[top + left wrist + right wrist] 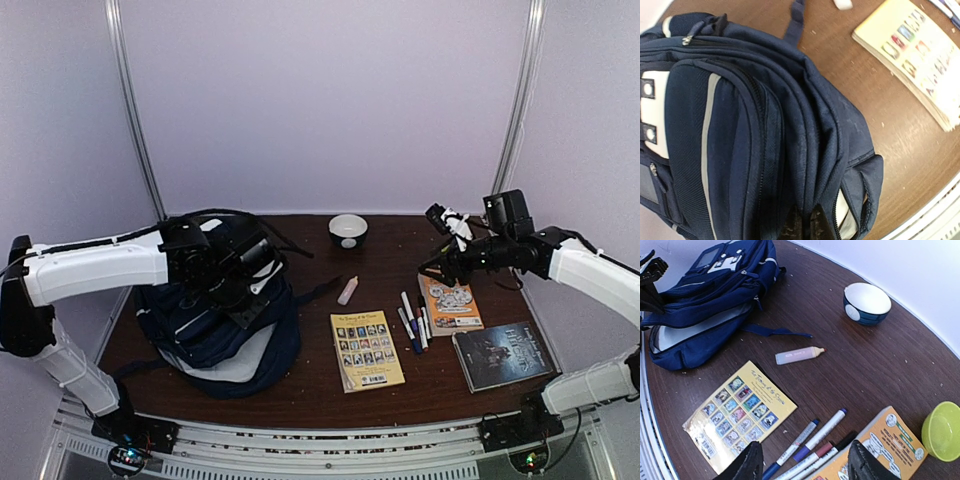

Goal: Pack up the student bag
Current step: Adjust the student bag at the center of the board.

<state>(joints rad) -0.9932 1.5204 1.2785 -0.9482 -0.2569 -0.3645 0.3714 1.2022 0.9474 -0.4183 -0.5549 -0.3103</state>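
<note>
We see nothing packed: book (367, 350) and pens (414, 320) lie outside the bag (215, 330) (its mouth open). Our right gripper (805, 460) gapes empty; the left gripper (805, 224) holds the bag's fabric.

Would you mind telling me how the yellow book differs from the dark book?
The yellow book has a bright cover with a grid of small pictures; the dark book is near black with pale lettering. The yellow book lies mid-table, nearer the student bag; the dark book lies far right. Both lie flat and closed on the table.
</note>
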